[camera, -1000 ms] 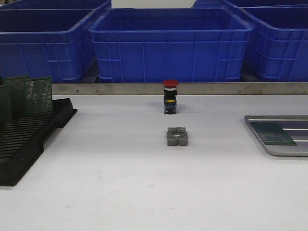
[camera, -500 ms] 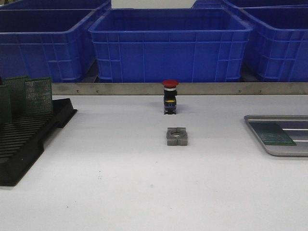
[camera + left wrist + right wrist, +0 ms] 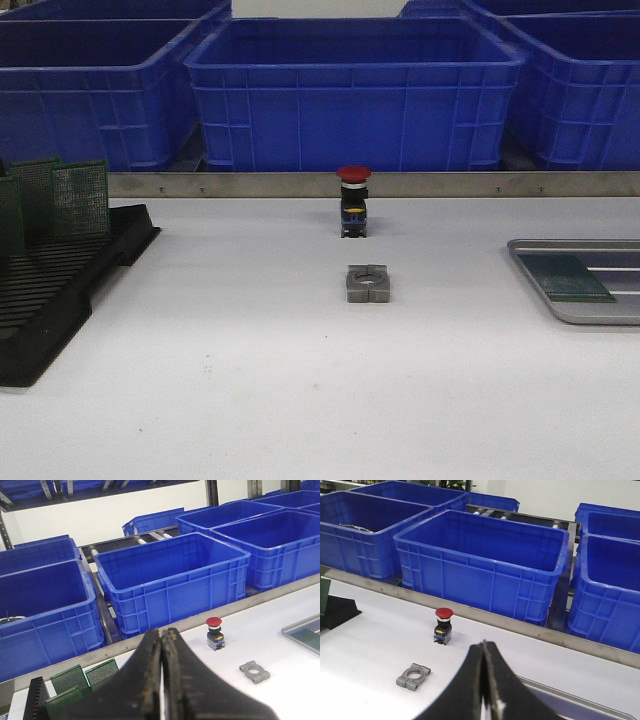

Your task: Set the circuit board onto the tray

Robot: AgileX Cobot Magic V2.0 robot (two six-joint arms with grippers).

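We see a white surface (image 3: 250,380) with a silver-grey tray (image 3: 560,305) at about 3 o'clock in the front view, cut by the right edge of the picture, and a green circuit board (image 3: 566,277) lies flat inside it, on the ridged floor near the tray's left rim. At about 9 o'clock sits a black slotted rack (image 3: 50,290), and several more green boards (image 3: 78,198) stand upright in its far slots. Near the middle of the surface we find a small grey metal clamp block (image 3: 368,283), and just beyond it toward 12 o'clock, apart from it, stands a push button with a red cap (image 3: 354,200). Behind a metal rail (image 3: 450,184) along the far edge of the surface, large blue bins (image 3: 350,100) are lined up side by side. Neither arm shows in the front view. In the left wrist view the left gripper (image 3: 162,645) has its jaws pressed together with only a thin seam between them, and we see nothing held in them; they hang above the surface near the rack's boards. In the right wrist view the right gripper (image 3: 484,655) likewise has its jaws closed tight and empty, with an edge of the tray visible just past them.
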